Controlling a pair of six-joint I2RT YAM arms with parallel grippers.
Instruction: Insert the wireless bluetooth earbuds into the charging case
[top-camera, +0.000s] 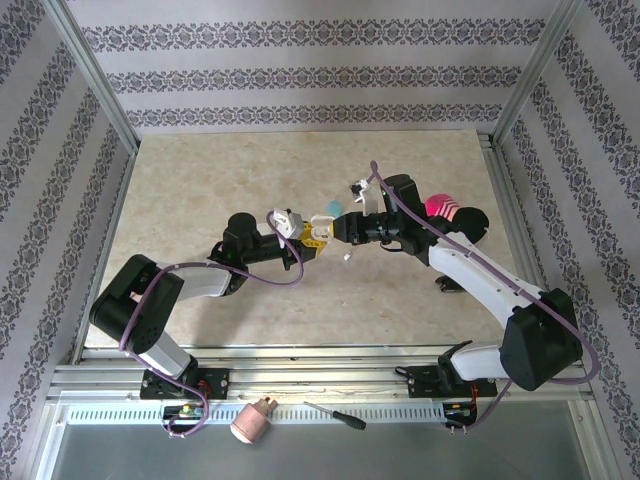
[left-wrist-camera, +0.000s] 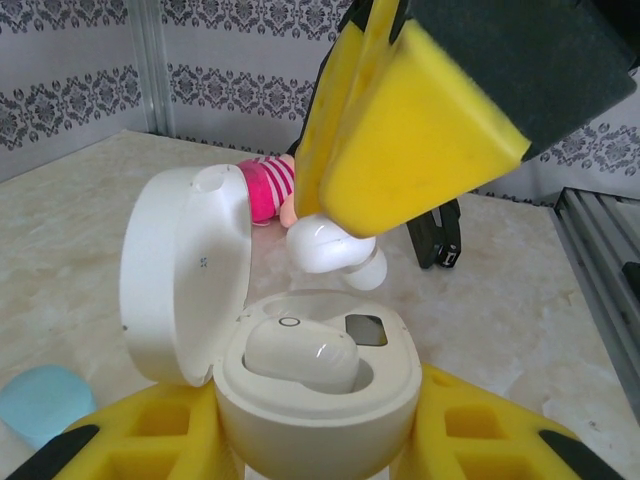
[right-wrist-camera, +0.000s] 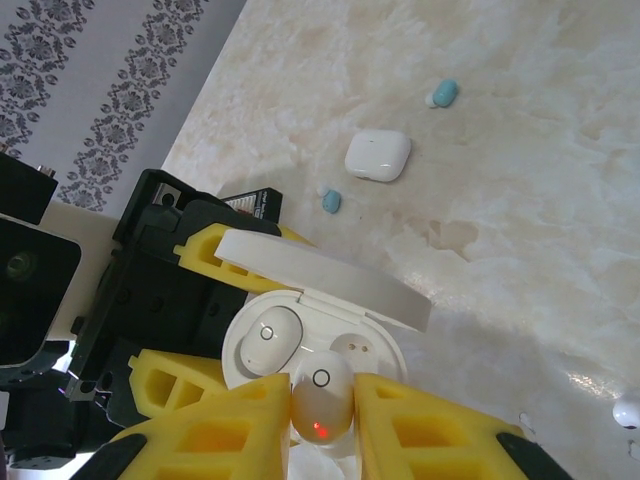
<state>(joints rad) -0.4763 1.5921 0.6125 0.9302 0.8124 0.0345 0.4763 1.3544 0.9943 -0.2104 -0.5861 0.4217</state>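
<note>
Right claw (right-wrist-camera: 325, 432) pinches earbud (right-wrist-camera: 322, 395) above case (right-wrist-camera: 330, 285); its camera catches red light (right-wrist-camera: 318, 430).

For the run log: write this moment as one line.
left end effector: shut on case, lid open | right end effector: shut on earbud above case | other earbud: seated

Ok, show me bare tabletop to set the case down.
Free: the far strip of table between the back wall and the arms, and the near patch between the two arm bases. Crowded: the centre, where the left fingers hold the open charging case under the earbud in the right fingers, and the right edge by the pink toy.
</note>
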